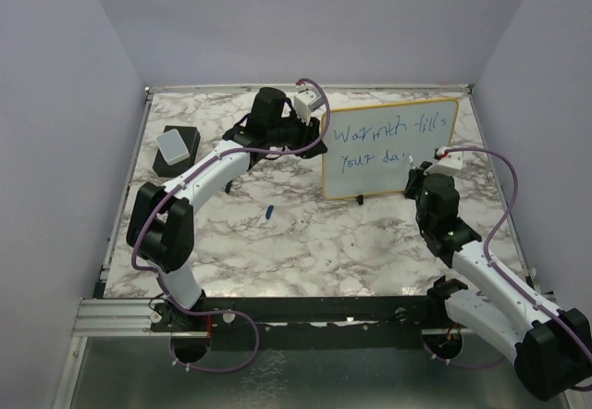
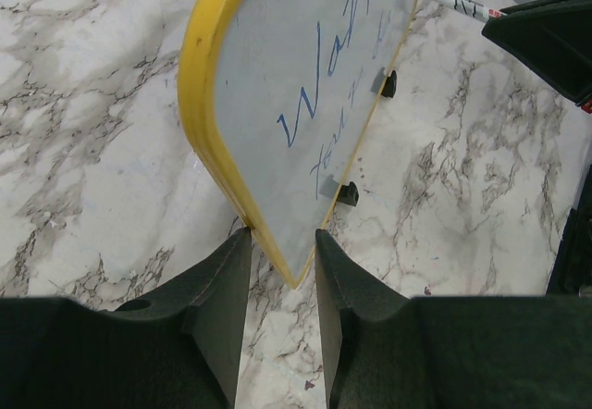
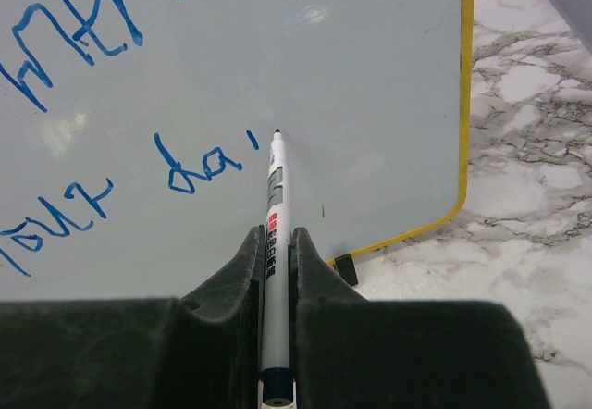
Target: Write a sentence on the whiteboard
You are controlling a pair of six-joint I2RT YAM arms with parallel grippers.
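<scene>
Eraser block (image 1: 175, 150) sits far left, out of my way. Left gripper (image 2: 282, 242) is clamped narrow on the whiteboard (image 1: 393, 176) at its left frame edge, I'd say to steady it against pen pressure. The board stands upright, right of table centre. The sentence (image 1: 381, 141) reads "Warmth fills / your da", last word unfinished. Right gripper (image 3: 277, 247) is pinched tight on the marker (image 3: 275, 182), tip at the board just right of "da", placed for the next letter.

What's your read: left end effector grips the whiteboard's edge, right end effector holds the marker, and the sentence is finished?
The sentence is unfinished: the right wrist view shows line two stopping at "your da". Rest holds: left end effector grips the whiteboard edge, right end effector holds the marker.
</scene>
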